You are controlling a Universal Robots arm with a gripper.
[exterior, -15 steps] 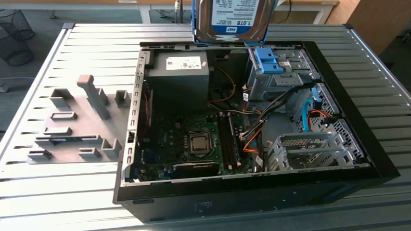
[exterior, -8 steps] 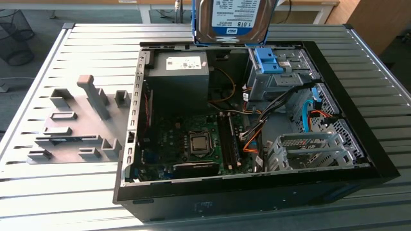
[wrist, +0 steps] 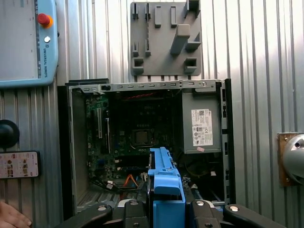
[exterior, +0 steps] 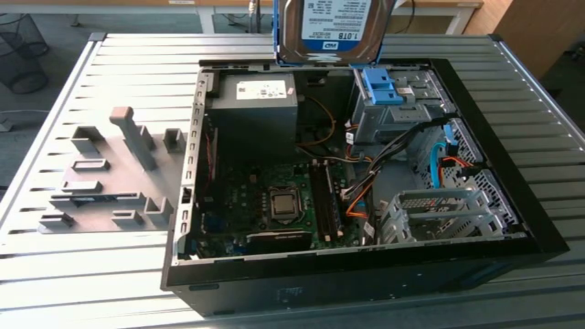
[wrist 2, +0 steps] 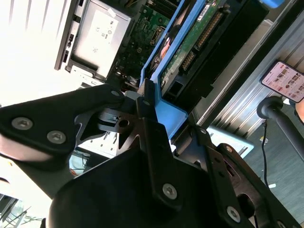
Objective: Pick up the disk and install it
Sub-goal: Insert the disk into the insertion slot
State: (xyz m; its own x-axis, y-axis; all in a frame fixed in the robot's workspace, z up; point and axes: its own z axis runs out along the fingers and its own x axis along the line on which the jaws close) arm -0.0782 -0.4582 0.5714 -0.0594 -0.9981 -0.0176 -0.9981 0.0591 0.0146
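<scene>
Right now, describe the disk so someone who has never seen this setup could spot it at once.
Find the open black computer case on the slatted table. Above its far edge in the exterior view hangs the disk: silver, blue-framed, white-and-blue label, unlike the grey box inside.

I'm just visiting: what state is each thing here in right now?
computer case, lying on its side, open.
disk, held up above the case.
gripper, shut on the disk's blue bracket.
metal drive cage, looks empty.
grey fixture plate, lying flat on the table.
</scene>
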